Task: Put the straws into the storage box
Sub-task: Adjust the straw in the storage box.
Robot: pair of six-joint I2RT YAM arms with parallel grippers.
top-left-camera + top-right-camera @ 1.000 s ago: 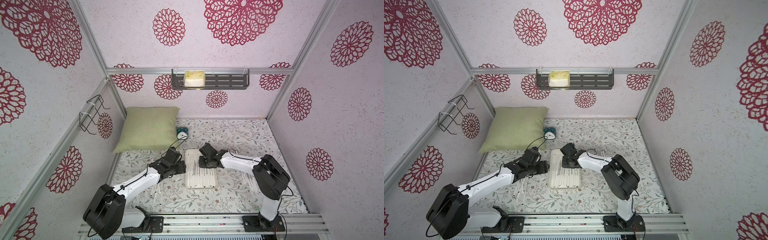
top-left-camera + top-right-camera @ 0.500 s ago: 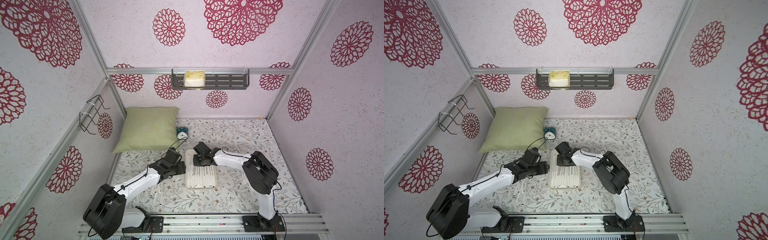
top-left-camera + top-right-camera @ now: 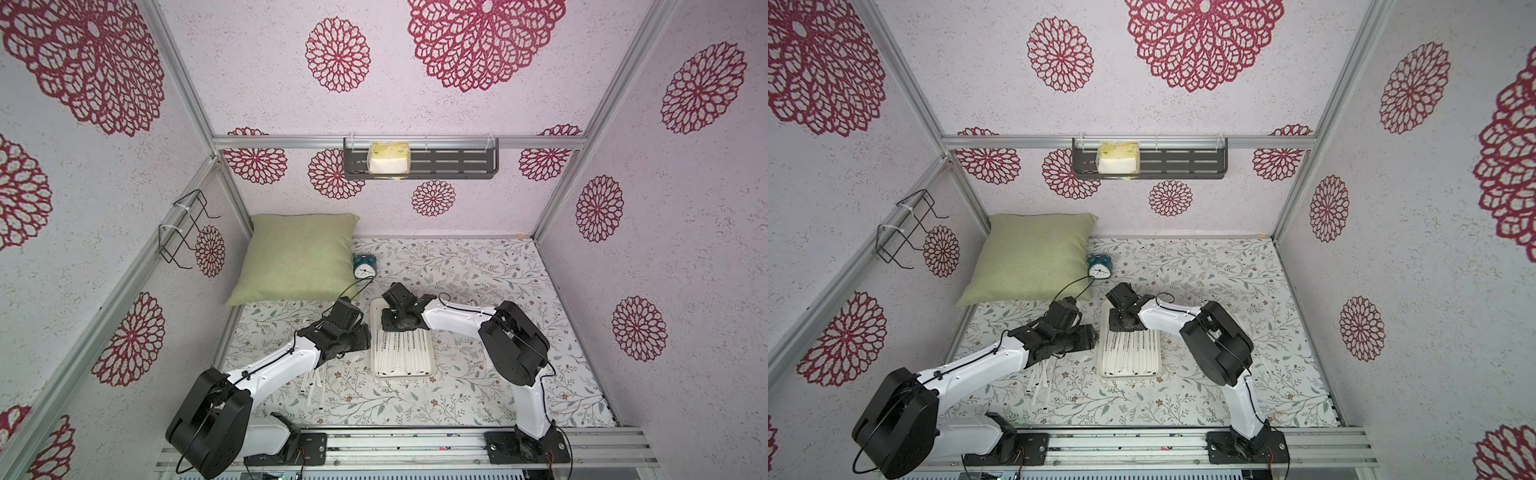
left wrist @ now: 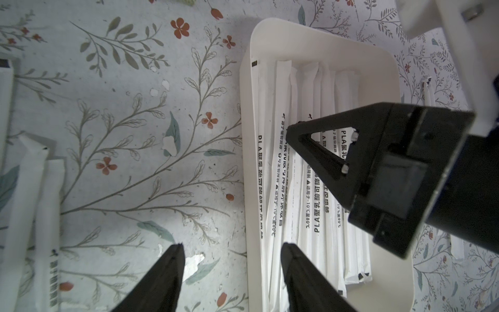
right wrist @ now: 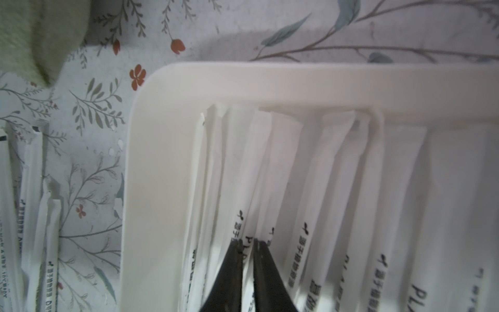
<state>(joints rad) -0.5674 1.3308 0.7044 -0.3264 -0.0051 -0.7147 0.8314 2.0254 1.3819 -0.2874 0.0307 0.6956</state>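
Observation:
The storage box (image 3: 402, 375) (image 3: 1128, 373) is a shallow white tray in mid-table, with several white paper-wrapped straws (image 3: 401, 351) (image 3: 1130, 351) lying lengthwise in it. More straws (image 3: 311, 384) (image 3: 1040, 380) lie loose on the cloth to its left, partly under my left arm. My left gripper (image 4: 232, 250) (image 3: 362, 336) is open and straddles the box's left rim (image 4: 249, 173), with one finger over the cloth and one over the straws. At the box's far end my right gripper (image 5: 248, 243) (image 3: 395, 325) (image 4: 290, 133) points down among the straws, nearly shut and empty.
A green pillow (image 3: 297, 257) and a teal alarm clock (image 3: 364, 266) sit at the back left. On the back wall a dark slotted shelf (image 3: 453, 164) holds a yellow-white packet (image 3: 390, 158). A wire rack (image 3: 183, 228) hangs on the left wall.
My right gripper has moved left from the box's right edge to over its far end, and its elbow has swung inward. The left arm has barely moved.

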